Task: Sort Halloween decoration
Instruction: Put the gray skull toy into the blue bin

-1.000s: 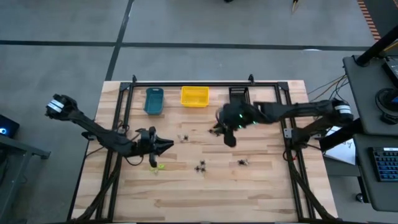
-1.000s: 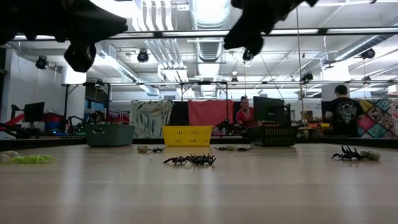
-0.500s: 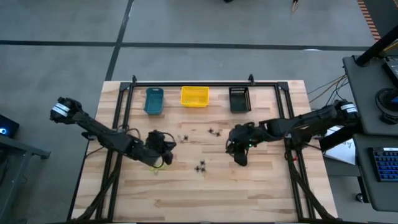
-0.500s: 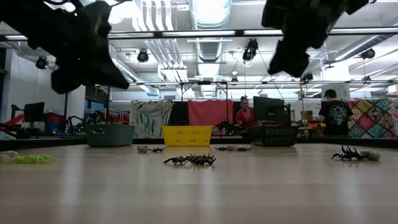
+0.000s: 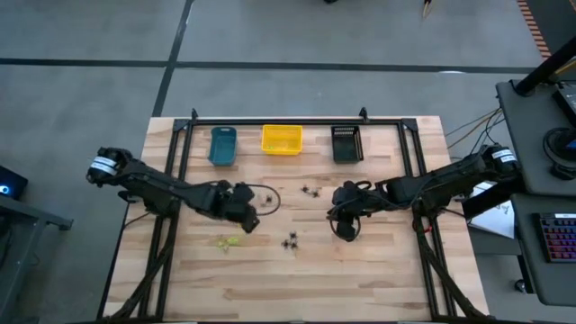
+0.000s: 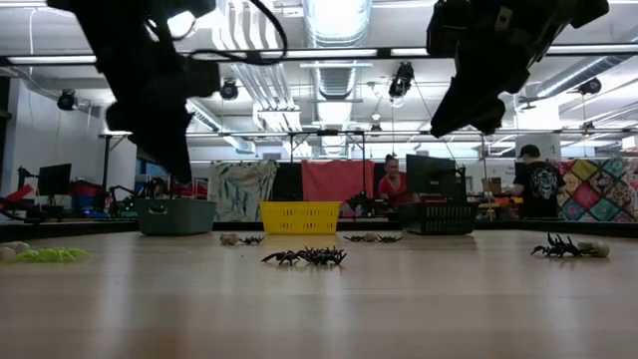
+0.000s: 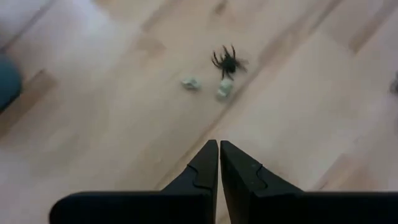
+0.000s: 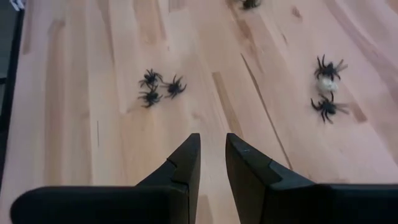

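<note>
The Halloween decoration is a scatter of tiny spiders on the wooden table: a black cluster [image 5: 291, 241], a black pair [image 5: 310, 191] and a yellow-green one [image 5: 227, 241]. My left gripper [image 5: 251, 221] hangs shut above the table's left middle and points down. In its wrist view a black spider [image 7: 229, 61] lies beyond the fingertips [image 7: 219, 144], beside pale bits [image 7: 224, 87]. My right gripper [image 5: 346, 230] hovers right of centre, its fingers [image 8: 212, 140] a narrow gap apart with nothing between them. A spider cluster [image 8: 159, 87] and two more spiders [image 8: 327, 107] lie ahead of it.
Three small bins stand in a row at the far edge: teal [image 5: 222, 144], yellow [image 5: 282, 139] and black [image 5: 346, 142]. A black frame rail [image 5: 270, 121] runs behind them. A cable loops off the left wrist [image 5: 267, 193]. In the low view, people stand in the room beyond.
My left gripper has swung from lying level to pointing steeply down and has shifted a little toward the table's right. My right gripper has come down and toward the near edge from beside the black bin, then held still. No spider has moved.
</note>
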Controlling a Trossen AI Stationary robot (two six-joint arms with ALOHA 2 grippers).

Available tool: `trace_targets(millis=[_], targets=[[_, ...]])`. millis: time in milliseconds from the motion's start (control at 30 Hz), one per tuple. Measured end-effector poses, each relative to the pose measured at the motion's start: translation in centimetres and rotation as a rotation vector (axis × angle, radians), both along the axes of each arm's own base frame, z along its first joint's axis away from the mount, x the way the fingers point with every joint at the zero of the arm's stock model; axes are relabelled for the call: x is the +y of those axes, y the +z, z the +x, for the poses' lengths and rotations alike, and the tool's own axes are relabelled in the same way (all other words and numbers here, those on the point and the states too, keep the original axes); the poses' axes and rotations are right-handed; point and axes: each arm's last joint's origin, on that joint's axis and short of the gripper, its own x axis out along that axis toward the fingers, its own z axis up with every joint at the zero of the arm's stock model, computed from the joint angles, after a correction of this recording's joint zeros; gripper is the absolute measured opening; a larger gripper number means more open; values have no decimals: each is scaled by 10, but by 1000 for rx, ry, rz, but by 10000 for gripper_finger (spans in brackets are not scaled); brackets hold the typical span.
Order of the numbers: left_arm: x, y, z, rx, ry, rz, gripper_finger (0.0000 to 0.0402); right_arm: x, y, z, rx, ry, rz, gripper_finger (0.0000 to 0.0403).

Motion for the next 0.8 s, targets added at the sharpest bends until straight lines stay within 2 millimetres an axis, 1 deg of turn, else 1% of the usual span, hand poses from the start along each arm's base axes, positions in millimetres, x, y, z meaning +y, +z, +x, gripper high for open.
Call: trace_targets(millis=[133,200,333,433,533,633,800], targets=[[7,-4,3,97,-318,24,0,0,2,2,-25,8,-2,68],[8,-2,4,103,-467,51,0,0,2,2,-23,8,-3,68],[14,1,5,95,-711,79,0,0,2,2,-24,8,-2,68],[23,1,6,104,-761,103,3,1,2,4,-41,12,-4,70],[35,-2,6,127,-755,89,22,1,3,4,-52,22,-12,69],[46,-6,7,124,-743,102,54,1,3,4,-53,27,-17,68],[58,-12,12,25,-732,171,114,1,3,4,-55,43,-34,72]])
